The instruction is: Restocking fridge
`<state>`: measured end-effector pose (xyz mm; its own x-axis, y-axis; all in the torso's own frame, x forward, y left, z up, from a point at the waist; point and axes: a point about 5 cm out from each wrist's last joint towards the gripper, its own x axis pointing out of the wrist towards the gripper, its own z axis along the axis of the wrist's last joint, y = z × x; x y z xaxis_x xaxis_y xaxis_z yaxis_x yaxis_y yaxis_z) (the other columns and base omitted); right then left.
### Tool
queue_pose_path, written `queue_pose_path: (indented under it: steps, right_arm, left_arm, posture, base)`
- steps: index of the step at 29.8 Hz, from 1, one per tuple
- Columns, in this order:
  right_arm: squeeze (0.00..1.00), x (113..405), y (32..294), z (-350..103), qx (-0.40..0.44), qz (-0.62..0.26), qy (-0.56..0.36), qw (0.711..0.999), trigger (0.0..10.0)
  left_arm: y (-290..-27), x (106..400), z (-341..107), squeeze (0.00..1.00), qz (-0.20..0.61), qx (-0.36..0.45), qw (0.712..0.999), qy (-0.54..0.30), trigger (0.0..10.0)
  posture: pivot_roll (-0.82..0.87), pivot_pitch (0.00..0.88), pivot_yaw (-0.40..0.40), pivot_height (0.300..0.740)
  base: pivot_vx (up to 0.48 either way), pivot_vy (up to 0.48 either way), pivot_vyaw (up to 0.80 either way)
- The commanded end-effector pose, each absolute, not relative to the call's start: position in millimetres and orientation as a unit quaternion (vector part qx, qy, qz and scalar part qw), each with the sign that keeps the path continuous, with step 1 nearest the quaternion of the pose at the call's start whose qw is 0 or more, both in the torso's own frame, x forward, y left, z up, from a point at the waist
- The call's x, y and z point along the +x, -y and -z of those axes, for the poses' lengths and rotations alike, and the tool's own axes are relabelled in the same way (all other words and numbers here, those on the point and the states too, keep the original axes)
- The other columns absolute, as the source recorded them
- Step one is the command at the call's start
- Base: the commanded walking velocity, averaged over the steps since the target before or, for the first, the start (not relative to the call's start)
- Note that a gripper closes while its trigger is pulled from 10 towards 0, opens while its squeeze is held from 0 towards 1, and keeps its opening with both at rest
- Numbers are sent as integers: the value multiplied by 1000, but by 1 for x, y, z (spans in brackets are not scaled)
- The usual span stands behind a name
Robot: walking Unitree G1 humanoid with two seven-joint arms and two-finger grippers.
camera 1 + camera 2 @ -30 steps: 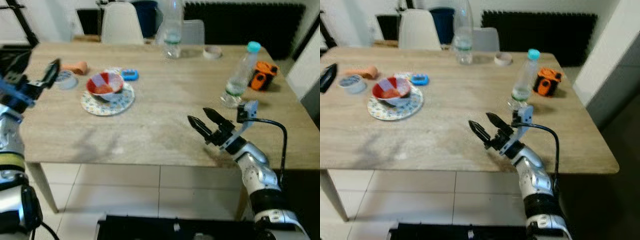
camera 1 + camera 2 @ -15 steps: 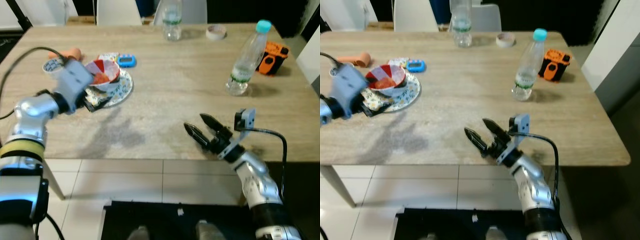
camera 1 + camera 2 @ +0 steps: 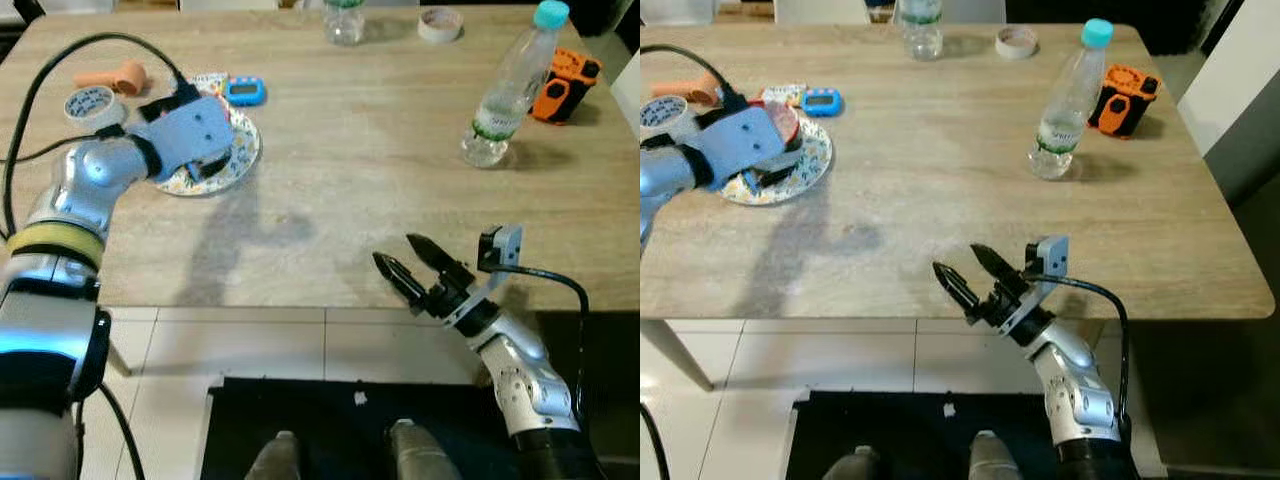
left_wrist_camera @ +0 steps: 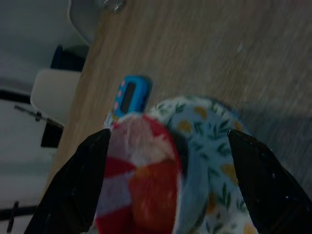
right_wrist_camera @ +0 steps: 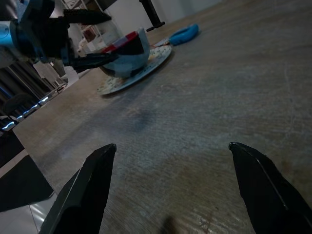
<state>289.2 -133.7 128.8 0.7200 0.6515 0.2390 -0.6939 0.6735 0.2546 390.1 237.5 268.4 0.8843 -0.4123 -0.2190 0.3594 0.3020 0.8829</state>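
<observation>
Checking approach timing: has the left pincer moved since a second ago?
Yes. The left pincer went from beside the tape roll to straddling the red bowl on the plate.

Head eyes overlook the table (image 3: 330, 150); wrist cameras skim it close.

Silver jointed arms; black cables; yellow band on left arm (image 3: 55, 244); grey camera block (image 3: 499, 247) at right wrist.

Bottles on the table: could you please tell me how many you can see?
2. One with a teal cap stands beside the orange device; another stands at the far edge, its top cut off by the frame.
</observation>
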Motion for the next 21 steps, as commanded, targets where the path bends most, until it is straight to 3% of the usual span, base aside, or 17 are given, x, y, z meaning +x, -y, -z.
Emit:
queue_pose_path:
  steps: [1,9,21]
  right_arm:
    - [0,285,133,-124,167,-369,51,913,10000]
    - [0,279,139,-126,163,-362,44,917,10000]
    - [0,275,138,-128,162,-364,40,916,10000]
  left_arm:
    - [-234,391,-258,0,249,552,796,9,10000]
    - [-247,395,-237,0,199,610,765,-51,10000]
    - [-259,398,-252,0,114,631,767,-32,10000]
  posture:
    - [-56,273,2,740]
    - [-81,286,0,740]
    - [-84,285,-5,740]
  base:
    - [0,0,0]
    - [0,0,0]
    - [0,0,0]
